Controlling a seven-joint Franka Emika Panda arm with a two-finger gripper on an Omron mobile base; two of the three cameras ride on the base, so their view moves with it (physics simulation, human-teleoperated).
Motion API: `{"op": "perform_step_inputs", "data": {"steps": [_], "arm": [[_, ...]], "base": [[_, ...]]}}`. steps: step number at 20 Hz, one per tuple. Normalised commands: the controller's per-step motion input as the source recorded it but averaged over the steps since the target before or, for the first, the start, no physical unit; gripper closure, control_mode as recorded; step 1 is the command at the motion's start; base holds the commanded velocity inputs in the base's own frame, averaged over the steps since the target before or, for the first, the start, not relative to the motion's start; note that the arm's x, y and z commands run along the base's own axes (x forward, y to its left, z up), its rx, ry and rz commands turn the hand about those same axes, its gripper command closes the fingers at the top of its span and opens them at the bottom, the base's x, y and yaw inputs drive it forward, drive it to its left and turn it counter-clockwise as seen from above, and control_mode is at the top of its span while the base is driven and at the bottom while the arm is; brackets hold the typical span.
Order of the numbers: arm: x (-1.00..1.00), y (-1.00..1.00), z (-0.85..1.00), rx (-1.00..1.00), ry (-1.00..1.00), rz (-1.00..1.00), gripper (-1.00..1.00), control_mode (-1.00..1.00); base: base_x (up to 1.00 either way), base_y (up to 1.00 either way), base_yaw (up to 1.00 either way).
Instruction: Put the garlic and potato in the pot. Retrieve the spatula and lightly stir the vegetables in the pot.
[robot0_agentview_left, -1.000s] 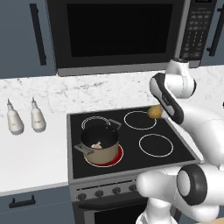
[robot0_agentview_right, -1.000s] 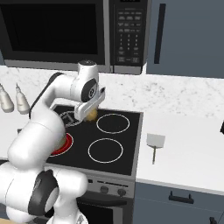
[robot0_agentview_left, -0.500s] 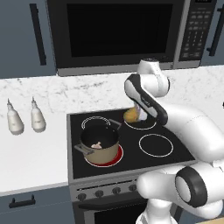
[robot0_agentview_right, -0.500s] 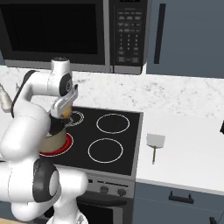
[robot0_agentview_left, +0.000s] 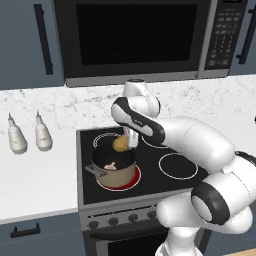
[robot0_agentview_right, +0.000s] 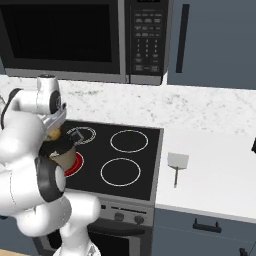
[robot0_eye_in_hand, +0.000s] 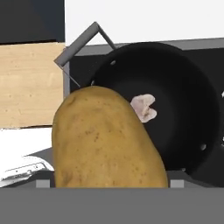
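Held the potato (robot0_agentview_left: 120, 144) clamped in the gripper (robot0_agentview_left: 128, 141) just above the pot (robot0_agentview_left: 114, 169) on the glowing burner (robot0_agentview_left: 136, 179); garlic (robot0_eye_in_hand: 143, 107) inside (fingertips hidden behind the potato). Spatula (robot0_agentview_right: 177, 165) on counter (robot0_agentview_right: 215, 170).

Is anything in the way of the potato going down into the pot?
Nothing visible is. The claw holds the potato just above the open pot, which has no lid and holds only the little garlic.
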Motion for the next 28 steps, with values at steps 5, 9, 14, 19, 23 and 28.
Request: {"op": "perform_step_inputs", "data": {"steps": [5, 9, 14, 19, 23, 28], "arm": [[0.37, 0.23, -0.77, -0.01, 0.03, 0.0, 1.0, -1.0], [0.37, 0.12, -0.64, -0.01, 0.0, 0.0, 1.0, -1.0], [0.09, 0.19, -0.31, -0.01, 0.0, 0.0, -1.0, -1.0], [0.0, 0.02, 0.02, 0.0, -0.02, 0.0, -1.0, -1.0], [-0.07, -0.22, 0.34, 0.0, -0.08, 0.0, -1.0, -1.0], [-0.41, -0.33, 0.76, -0.04, -0.18, 0.0, -1.0, -1.0]], "base": [[0.0, 0.0, 0.0], [0.0, 0.0, 0.0], [0.0, 0.0, 0.0], [0.0, 0.0, 0.0], [0.0, 0.0, 0.0], [0.0, 0.0, 0.0]]}}
